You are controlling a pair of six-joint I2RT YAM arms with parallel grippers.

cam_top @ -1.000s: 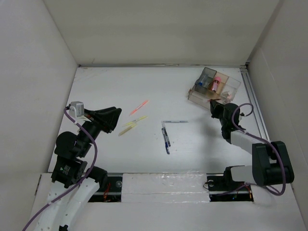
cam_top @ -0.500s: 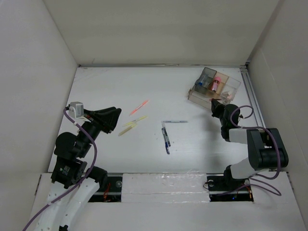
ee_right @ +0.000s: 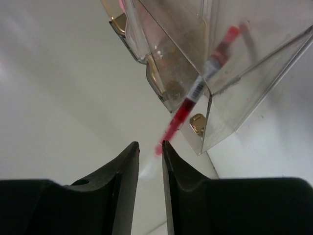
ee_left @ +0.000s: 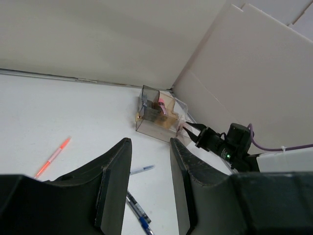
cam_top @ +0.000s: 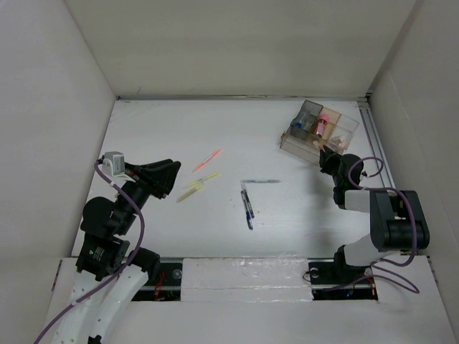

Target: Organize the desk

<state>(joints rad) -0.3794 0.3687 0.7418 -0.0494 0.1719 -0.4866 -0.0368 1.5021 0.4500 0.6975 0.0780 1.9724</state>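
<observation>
The white desk (cam_top: 287, 215) has loose pens at its middle and a clear organizer box (cam_top: 319, 129) at the far right. My right gripper (cam_top: 326, 153) is at the box's near corner. In the right wrist view its jaws (ee_right: 149, 144) stand slightly apart, open. A red pen (ee_right: 195, 95), blurred, leans out over the box's (ee_right: 230, 73) edge, its lower tip just beyond my fingertips and free of them. My left gripper (cam_top: 172, 175) hovers over the desk's left side, open and empty (ee_left: 149, 142).
An orange pen (cam_top: 207, 160) and yellow markers (cam_top: 199, 185) lie left of centre. Blue pens (cam_top: 247, 204) and a thin pen (cam_top: 260, 181) lie mid-desk. A metal rail (cam_top: 378, 154) runs along the right side. White walls enclose the desk.
My right gripper's jaws have parted and let go of the red pen at the box; its wrist shifted slightly toward the box. The left arm has not moved.
</observation>
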